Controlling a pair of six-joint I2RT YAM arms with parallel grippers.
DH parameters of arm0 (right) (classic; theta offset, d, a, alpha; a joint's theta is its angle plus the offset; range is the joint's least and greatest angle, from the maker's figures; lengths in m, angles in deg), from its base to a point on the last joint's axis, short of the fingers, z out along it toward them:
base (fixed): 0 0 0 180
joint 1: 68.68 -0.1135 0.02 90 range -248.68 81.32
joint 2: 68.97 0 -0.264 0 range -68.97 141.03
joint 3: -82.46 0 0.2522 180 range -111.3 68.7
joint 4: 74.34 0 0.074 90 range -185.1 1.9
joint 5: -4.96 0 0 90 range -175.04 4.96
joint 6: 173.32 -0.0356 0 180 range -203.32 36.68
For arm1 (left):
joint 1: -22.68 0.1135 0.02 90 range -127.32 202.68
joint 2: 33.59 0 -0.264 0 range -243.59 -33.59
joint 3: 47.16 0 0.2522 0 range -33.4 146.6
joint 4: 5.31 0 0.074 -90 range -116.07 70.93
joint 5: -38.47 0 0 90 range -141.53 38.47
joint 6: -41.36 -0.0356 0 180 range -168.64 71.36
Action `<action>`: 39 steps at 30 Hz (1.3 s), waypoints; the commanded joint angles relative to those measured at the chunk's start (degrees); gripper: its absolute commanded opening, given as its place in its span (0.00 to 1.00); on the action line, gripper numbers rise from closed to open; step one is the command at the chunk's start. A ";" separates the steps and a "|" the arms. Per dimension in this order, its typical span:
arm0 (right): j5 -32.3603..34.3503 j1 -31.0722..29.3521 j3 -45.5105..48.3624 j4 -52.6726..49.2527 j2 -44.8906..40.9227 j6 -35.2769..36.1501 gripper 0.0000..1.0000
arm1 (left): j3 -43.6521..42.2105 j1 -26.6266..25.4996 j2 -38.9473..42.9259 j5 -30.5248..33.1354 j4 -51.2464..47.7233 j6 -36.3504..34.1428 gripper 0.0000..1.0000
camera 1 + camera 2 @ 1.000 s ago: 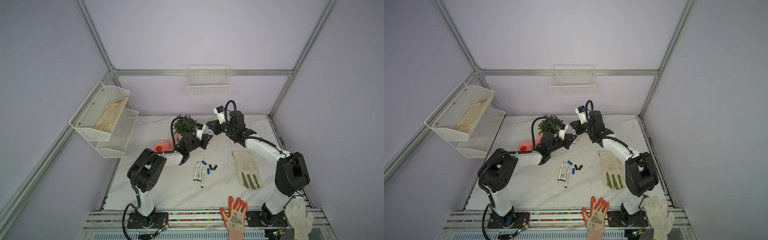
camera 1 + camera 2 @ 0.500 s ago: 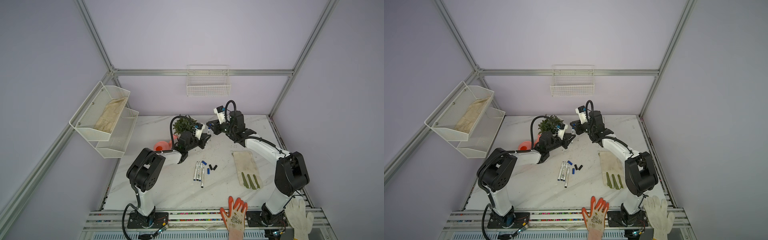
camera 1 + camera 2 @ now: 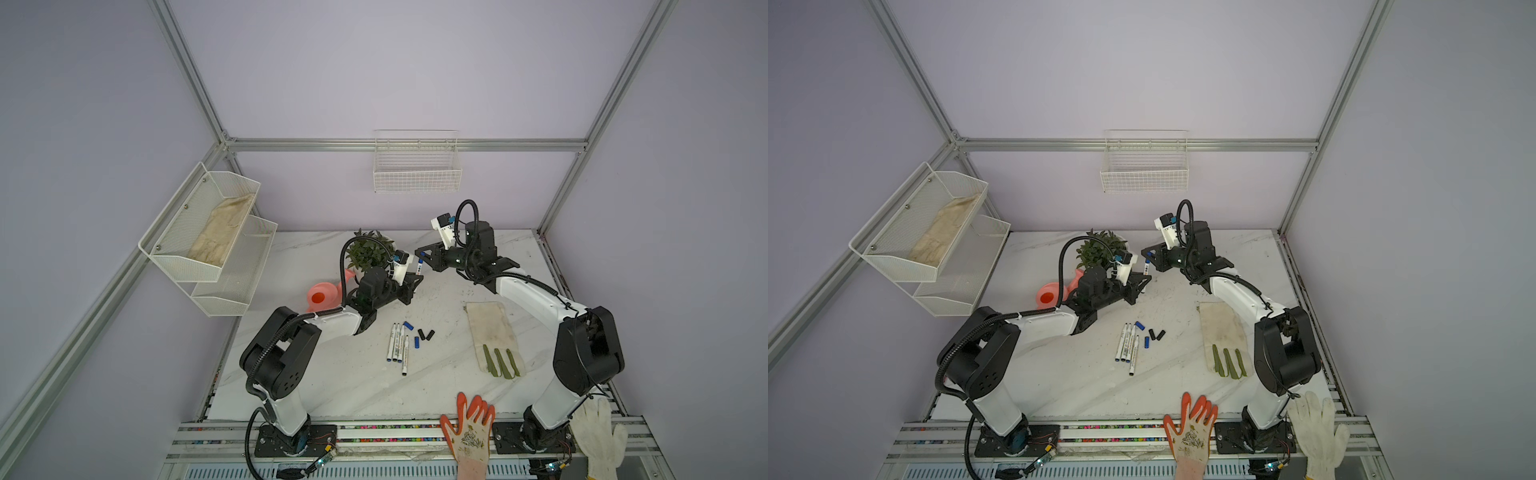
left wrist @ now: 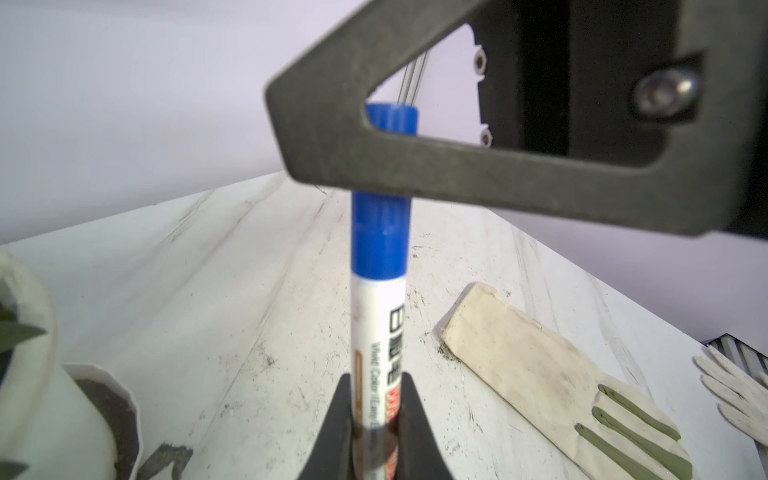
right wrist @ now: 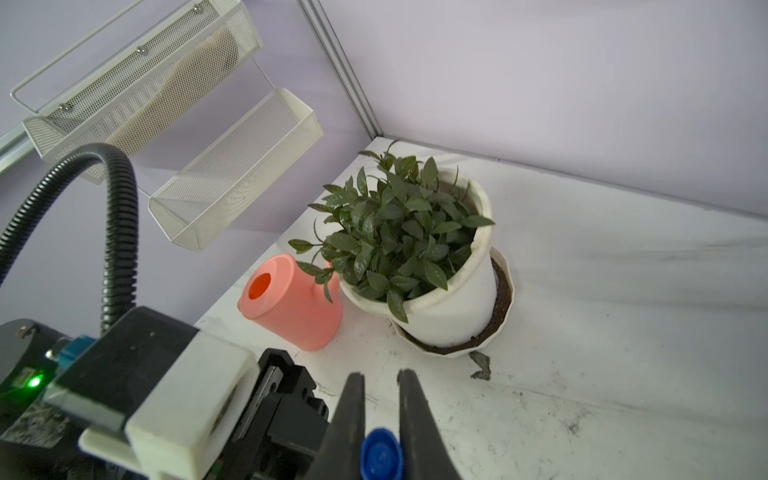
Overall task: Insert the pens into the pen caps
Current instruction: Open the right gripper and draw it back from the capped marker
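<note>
Where the pale lilac walls are meeting at aluminium frame posts, a white marble-patterned table is filling the floor of the cell, its surface showing dark scuffs and soil crumbs. A two-tier mesh shelf is hanging on the wall at the left of both top views, with a beige cloth lying in its upper tier, and a wire basket is hanging on the back wall. A beige glove with green fingers is lying flat on the table's right part; an orange glove and a white glove are resting on the front rail. A potted plant is standing near the back, a pink watering can just beside it.

In front of the plant the two arms are meeting above the table. The left gripper is clamping narrowly on the printed barrel of the held pen, which is sticking out beyond its fingertips, clear of the table. The right gripper is pinching the blue cap from its sides, and that cap is sitting on the pen's far end; how deeply it is seated I cannot tell. Four loose pens are lying side by side nearer the front, well apart from both grippers, and the loose caps, two blue and two black, are lying just beside them.
</note>
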 commanded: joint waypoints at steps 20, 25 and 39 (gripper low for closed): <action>3.11 1.17 -8.68 -13.52 3.58 -2.64 0.48 | -8.63 -4.58 -0.36 7.24 21.93 2.29 0.00; 4.77 3.97 -9.20 -7.72 0.07 -6.43 0.50 | -7.40 -4.49 -2.42 7.93 19.89 3.82 0.00; 9.68 8.34 -3.70 -5.30 -3.13 -11.73 0.48 | 4.59 -3.32 -9.81 13.65 -1.75 3.51 0.00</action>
